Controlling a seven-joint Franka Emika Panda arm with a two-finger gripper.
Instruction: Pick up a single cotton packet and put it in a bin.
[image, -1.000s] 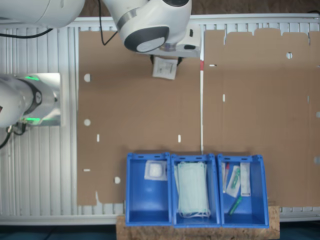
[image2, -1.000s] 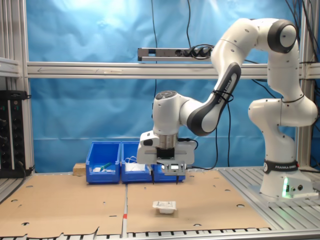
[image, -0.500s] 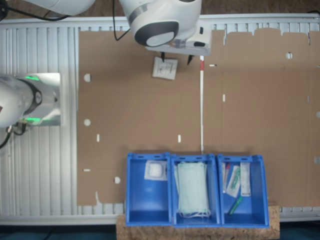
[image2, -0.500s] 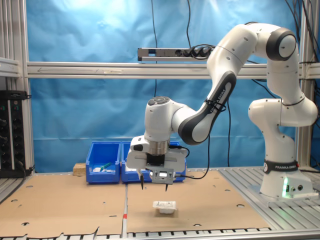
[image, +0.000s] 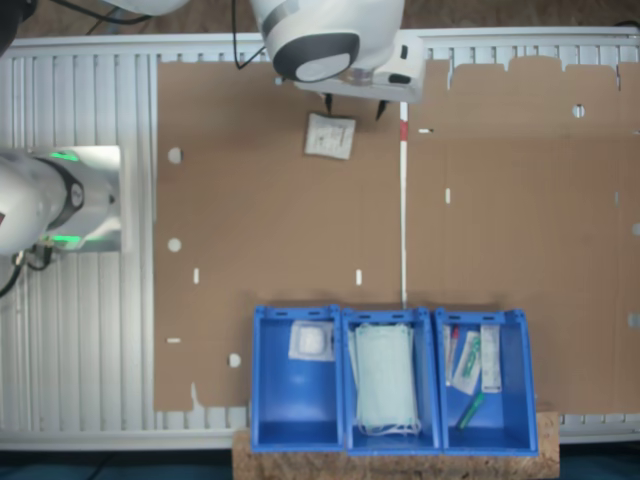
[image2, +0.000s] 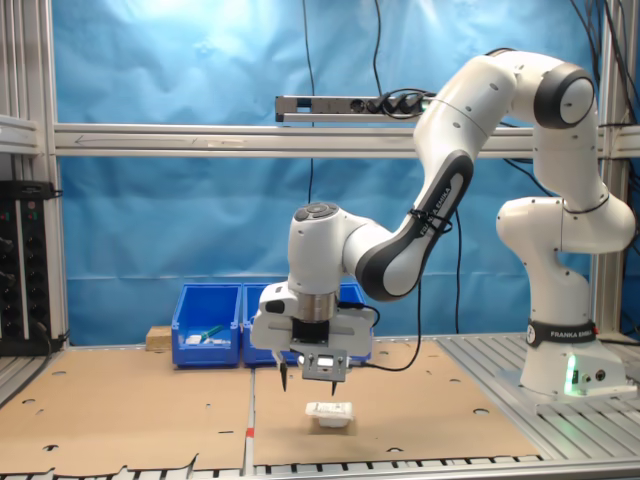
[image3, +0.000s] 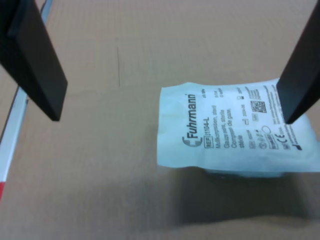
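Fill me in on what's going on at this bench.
A white robot arm hovers with its open gripper just above a cotton packet lying flat on the cardboard, not yet touching it. In the wrist view the packet sits off-centre between the fingers. Three joined blue bins stand apart; the end bin already holds a similar packet.
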